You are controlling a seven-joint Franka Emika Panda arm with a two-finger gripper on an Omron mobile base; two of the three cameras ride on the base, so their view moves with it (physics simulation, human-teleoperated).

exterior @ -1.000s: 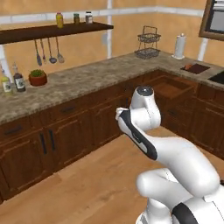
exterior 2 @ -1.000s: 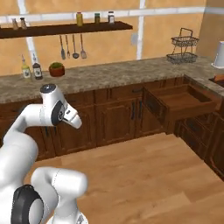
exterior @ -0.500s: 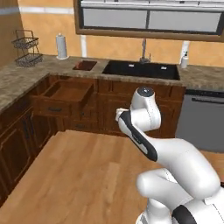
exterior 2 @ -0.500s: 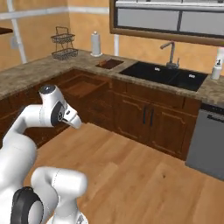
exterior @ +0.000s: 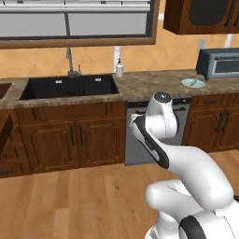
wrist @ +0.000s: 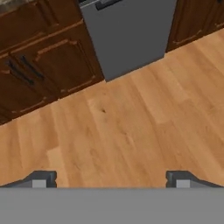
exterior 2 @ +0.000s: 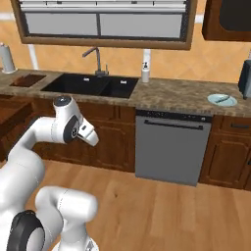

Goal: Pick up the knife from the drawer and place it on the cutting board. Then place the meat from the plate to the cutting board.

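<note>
Fingertips (wrist: 39, 178) of the gripper (wrist: 109, 180) stand far apart at the bottom of the hand view, jaws wide open with nothing between them. Below them lies bare wooden floor (wrist: 131, 127), and beyond it the grey dishwasher front (wrist: 127, 30) with dark wooden cabinet doors (wrist: 39, 65) beside it.

From the base views, the arm (exterior: 161, 135) is folded in front of the base, its hand well short of the counter. Straight ahead sits the black sink (exterior: 70, 86) with 2 basins and a tap (exterior: 70, 60) behind it; a soap bottle (exterior: 119, 69) stands just beside the sink on the speckled counter (exterior: 149, 84).

Right of the dishwasher, the pale blue-grey plate (exterior 2: 221, 100) rests on the counter with something small and dark lying on it, too small to identify; a toaster oven (exterior: 219, 63) stands near it. At the far left of the right base view, the dark reddish cutting board (exterior 2: 27, 80) lies on the counter beside the sink, near a paper towel roll (exterior 2: 7, 58). Below the board, part of the drawer (exterior 2: 12, 115) juts open; its contents cannot be made out.
</note>
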